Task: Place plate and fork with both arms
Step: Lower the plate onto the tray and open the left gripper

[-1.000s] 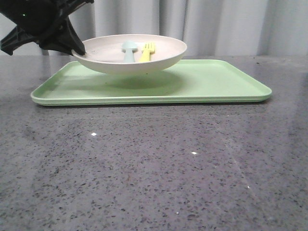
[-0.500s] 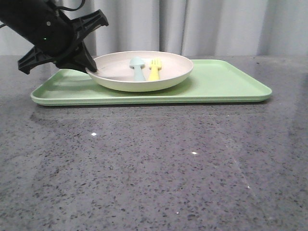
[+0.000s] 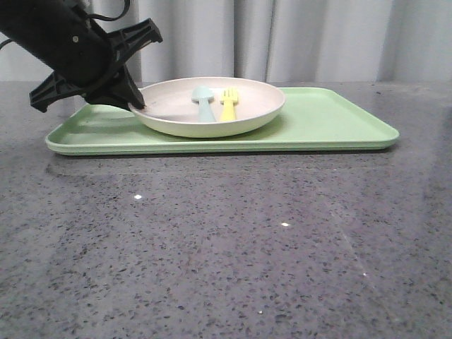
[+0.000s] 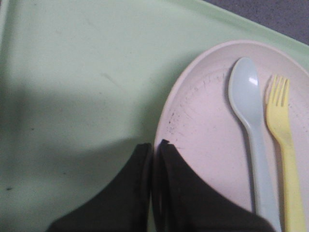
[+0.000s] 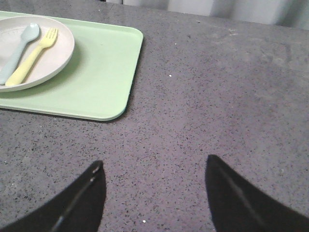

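While the plate is sitting on the light green tray, toward the tray's left half, its left rim is being pinched between the closed-down fingers of the left gripper, one finger lying inside the dish and the other outside it, as is being shown in the left wrist view. Inside the plate the fork is being carried flat, tines pointing toward the far rim, with the light blue spoon lying just beside it on its left and roughly parallel to it. From the front the same pair is being seen near the dish's middle, the fork to the right of the spoon. The tray is resting on the grey speckled table. The right gripper is being held over bare table well to the right of the tray, its fingers spread wide apart and nothing being gripped between them
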You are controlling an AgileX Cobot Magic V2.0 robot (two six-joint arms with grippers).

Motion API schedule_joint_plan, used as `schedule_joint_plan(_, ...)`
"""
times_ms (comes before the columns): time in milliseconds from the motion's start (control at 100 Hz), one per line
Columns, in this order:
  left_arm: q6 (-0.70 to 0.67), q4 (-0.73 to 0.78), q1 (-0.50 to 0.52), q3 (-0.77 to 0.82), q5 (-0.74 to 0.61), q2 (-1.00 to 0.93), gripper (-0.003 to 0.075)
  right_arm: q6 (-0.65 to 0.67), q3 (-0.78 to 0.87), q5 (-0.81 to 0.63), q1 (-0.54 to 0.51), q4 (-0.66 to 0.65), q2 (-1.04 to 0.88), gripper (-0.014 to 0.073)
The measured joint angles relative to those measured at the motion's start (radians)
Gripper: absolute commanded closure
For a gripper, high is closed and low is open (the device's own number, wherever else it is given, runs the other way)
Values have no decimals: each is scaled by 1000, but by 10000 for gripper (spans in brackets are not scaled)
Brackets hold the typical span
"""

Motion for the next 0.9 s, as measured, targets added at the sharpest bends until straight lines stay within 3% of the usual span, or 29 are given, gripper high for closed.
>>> schedule_joint_plan(780,-3,-1,0,-4,1,14,738,0,0,0,0,0,0,136)
schedule_joint_plan(900,-3,-1,0,-4,1,14,691,0,0,0,0,0,0,136)
